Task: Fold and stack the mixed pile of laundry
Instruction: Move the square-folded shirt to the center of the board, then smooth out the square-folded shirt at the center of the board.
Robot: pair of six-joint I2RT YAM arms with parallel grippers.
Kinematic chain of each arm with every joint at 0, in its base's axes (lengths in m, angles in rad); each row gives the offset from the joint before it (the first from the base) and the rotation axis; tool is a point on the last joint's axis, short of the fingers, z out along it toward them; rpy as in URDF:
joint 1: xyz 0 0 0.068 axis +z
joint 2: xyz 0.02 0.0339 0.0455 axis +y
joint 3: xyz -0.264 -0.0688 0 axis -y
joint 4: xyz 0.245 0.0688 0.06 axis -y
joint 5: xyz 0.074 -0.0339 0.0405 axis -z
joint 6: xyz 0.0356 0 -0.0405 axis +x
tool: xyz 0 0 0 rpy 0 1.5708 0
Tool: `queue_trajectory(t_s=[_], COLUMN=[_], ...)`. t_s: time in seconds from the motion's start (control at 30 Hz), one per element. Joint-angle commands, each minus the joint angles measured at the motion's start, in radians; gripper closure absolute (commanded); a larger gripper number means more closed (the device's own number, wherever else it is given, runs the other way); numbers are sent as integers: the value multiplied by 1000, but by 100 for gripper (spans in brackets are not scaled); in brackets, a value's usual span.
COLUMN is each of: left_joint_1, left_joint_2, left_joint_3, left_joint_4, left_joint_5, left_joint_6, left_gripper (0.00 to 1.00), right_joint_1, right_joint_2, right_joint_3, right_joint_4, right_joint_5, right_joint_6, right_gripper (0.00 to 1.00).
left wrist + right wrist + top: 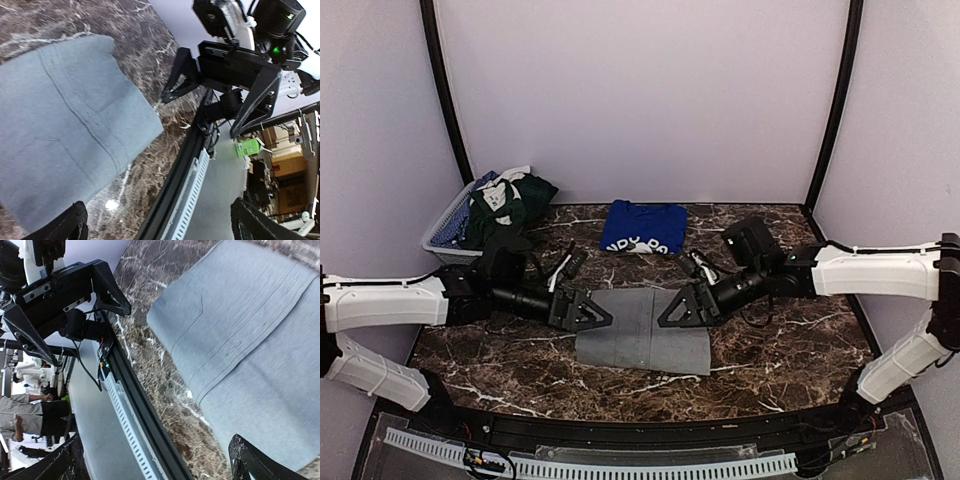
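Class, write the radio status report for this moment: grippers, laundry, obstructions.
Left gripper, right gripper open, empty. Grey shirt folded flat between them; blue T-shirt behind; more clothes in basket. Nothing blocking.

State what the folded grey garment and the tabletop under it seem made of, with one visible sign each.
The folded grey garment: soft matte fabric, probably a cotton knit; it lies flat with stitched seams. The tabletop: dark brown marble look, white veins, slight gloss; real stone or printed laminate cannot be told.
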Motion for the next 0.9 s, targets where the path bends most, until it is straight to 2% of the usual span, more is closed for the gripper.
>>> queue_trajectory(t_s=[0.0,0.2,0.37,0.7,0.87], left_joint_1=[-51,-56,-43,21,21], left_joint_2=[75,271,375,638,648], left_joint_3=[-14,-33,-18,6,-68], left_joint_4=[192,376,415,647,702], left_joint_5=[175,214,187,184,172], left_joint_6=[-112,-181,-165,-221,-262], left_gripper=[1,1,1,1,1], right_joint_1=[36,79,79,11,-22], right_joint_2=[22,125,232,352,387], right_joint_3=[-71,-68,-76,-142,-222], right_joint_4=[314,403,495,462,493], right_joint_5=[-128,-130,-128,-60,-45], right_joint_6=[204,259,283,215,222], right_gripper=[1,1,1,1,1])
